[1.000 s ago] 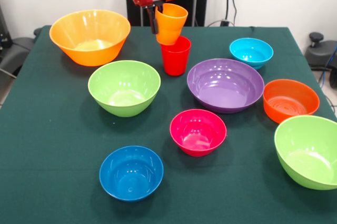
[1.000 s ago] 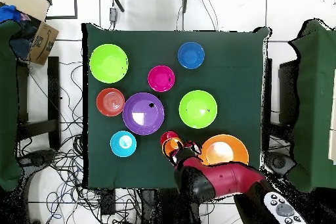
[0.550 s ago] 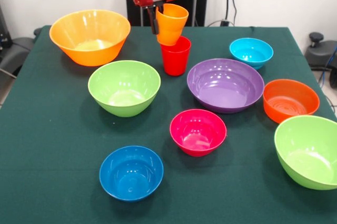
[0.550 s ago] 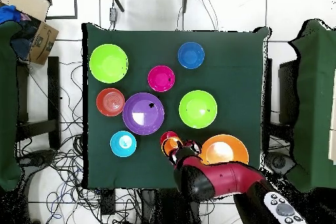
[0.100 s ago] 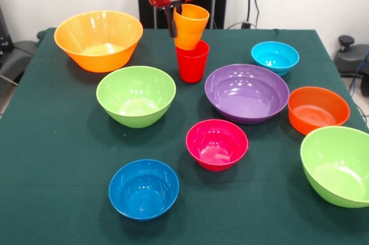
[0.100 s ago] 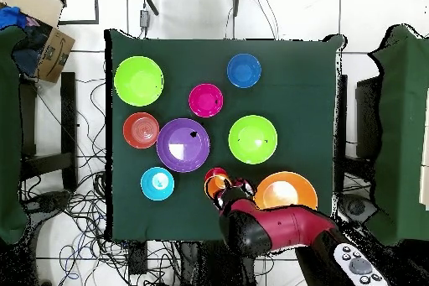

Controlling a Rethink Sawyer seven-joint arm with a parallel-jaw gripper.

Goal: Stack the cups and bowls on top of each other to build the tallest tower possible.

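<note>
Now the gripper (image 5: 175, 21) pinches the rim of the orange cup (image 5: 189, 26), holding it tilted just above the red cup (image 5: 192, 60) at the table's back. Stacking step underway, I'd say; next it needs levelling and lowering squarely into the red one.

Cup (image 5: 190, 26) tilted above an upright cup (image 5: 191, 60) at the table's (image 5: 57, 158) far side, widest bowl (image 5: 247, 91) left of it, small bowl (image 5: 217, 143) nearer, smaller bowl (image 5: 143, 189) nearest
</note>
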